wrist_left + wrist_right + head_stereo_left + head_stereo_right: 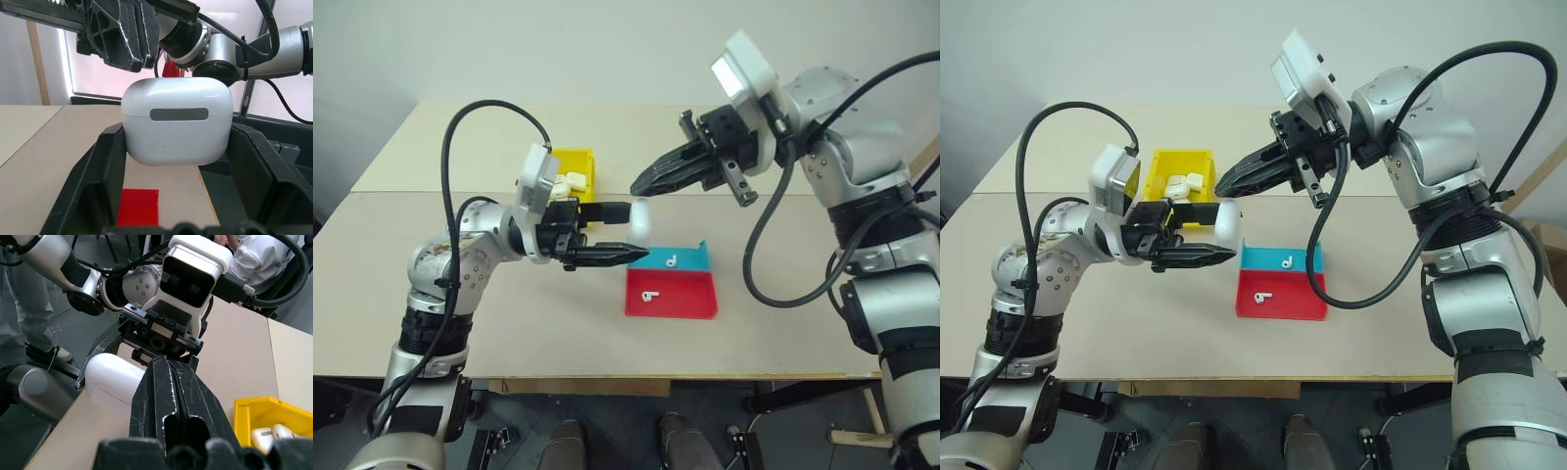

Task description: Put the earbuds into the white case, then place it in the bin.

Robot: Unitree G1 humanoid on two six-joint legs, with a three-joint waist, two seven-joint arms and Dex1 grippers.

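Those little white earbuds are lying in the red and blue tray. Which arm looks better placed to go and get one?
The right. Its tool is shut on nothing and hangs above the red and blue tray, while the left tool is busy clamping the white case. No lid needs opening first.

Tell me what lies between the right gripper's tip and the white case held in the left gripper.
Nothing but a short gap of air: in the left eye view the right gripper, fingers shut, hangs just above the white case clamped in the left gripper.

Lab test bench: bare worktable (509,323), plain wall (509,49).
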